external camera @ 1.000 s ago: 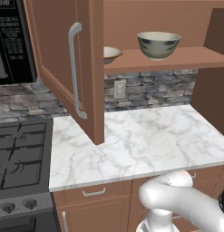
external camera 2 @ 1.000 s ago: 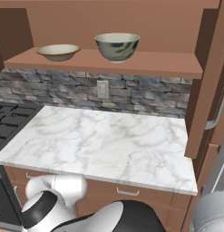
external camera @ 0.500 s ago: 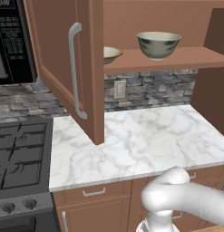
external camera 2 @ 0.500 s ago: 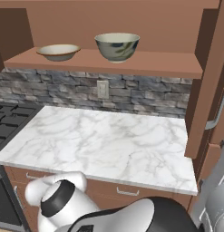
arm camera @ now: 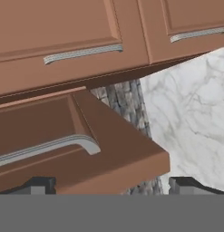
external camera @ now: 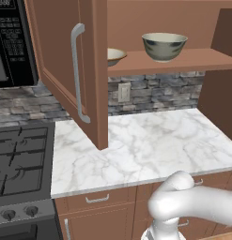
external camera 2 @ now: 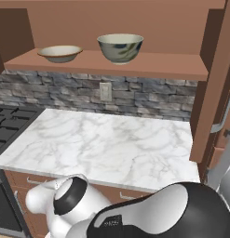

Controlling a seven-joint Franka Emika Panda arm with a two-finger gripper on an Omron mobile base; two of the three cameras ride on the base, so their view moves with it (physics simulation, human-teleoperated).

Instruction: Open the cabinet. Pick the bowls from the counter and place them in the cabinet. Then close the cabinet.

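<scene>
Bowls (external camera: 164, 46) sit on the open cabinet's (external camera: 65, 70) shelf, upper frame; desk (external camera: 150, 145) bare; hand (arm camera: 111, 185), fingers apart, yet to shut doors.

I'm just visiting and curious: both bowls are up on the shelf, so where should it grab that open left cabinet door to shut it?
Grip the long vertical bar handle on the open left door, around mid-height, coming from the door's outer face. The bar stands off the panel, probably leaving room for the end effector's fingers.
</scene>
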